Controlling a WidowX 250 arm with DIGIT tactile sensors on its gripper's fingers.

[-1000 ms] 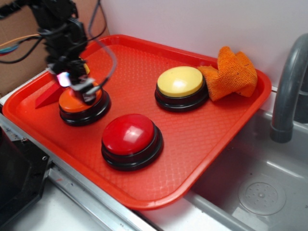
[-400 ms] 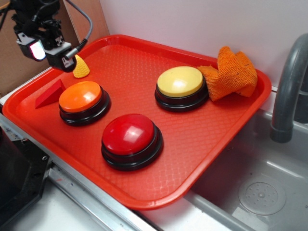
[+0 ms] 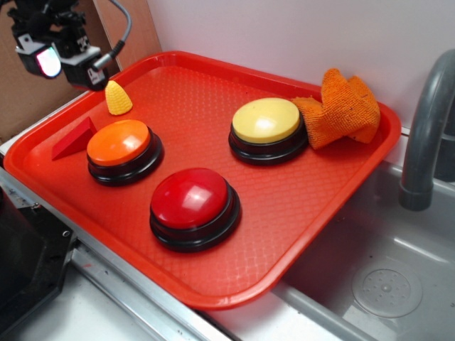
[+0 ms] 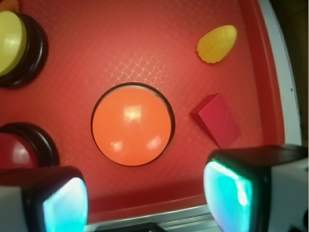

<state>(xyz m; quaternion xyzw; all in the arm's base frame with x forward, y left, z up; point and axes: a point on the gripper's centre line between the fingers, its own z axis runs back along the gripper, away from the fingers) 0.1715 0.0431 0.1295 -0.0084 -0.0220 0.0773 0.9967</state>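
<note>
On the tray (image 3: 313, 192), the wedge (image 3: 73, 138) lies left of the leftmost button (image 3: 118, 143), corn (image 3: 118, 99) behind it.

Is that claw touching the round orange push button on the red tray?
Apart. The exterior view shows the claw high above and to the side of the round orange plastic push button, a clear gap between them.

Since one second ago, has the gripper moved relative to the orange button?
Yes. The gripper sat on the orange button; now it hangs up and left of it, over the left rim of the tray, near the yellow cone, open.
</note>
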